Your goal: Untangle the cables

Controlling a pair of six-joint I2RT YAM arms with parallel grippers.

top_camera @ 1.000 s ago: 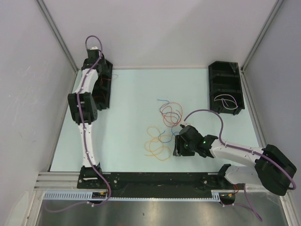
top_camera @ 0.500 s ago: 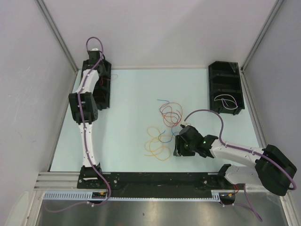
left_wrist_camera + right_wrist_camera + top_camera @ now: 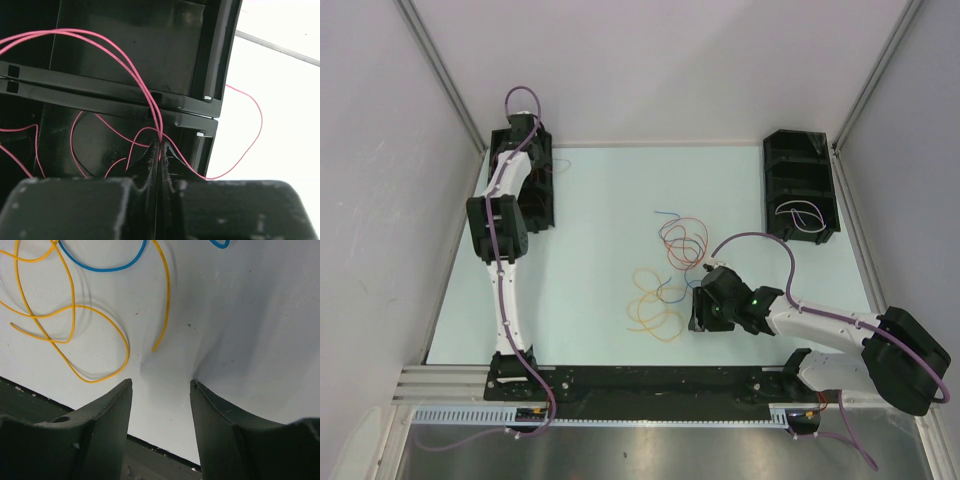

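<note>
**Asker:** What is shown from above?

**Describer:** A pale table [image 3: 600,200] is shown, enclosed by grey walls, with two arms mounted at its near edge. A left bin [image 3: 536,190], black, is set at the far left of the table. A right bin [image 3: 798,160], also black, is set at the far right. A white cable [image 3: 800,217] is curled in the right bin's nearest compartment.

**Asker:** Where are the cables found?

**Describer:** A loose tangle is spread near the middle of the table. Orange loops [image 3: 655,308] are laid nearest the arms and red loops [image 3: 682,240] beyond them. A thin blue wire [image 3: 670,293] is threaded between.

**Asker:** How is the left gripper held?

**Describer:** The left gripper [image 3: 160,150] is stretched out over the left bin. In its wrist view the jaws are pressed fully together, and a pinkish-red cable [image 3: 158,125] is pinched at their tips. That cable is looped across the bin's dividers. One loop is draped over the bin wall onto the table.

**Asker:** And the right gripper?

**Describer:** The right gripper [image 3: 160,387] is held low over the table, just beside the orange loops on their right. Its fingers [image 3: 107,415] are spread wide and nothing is held. Only bare table is seen in the gap. One loose orange end is laid just beyond that gap, with a blue arc farther off.
</note>
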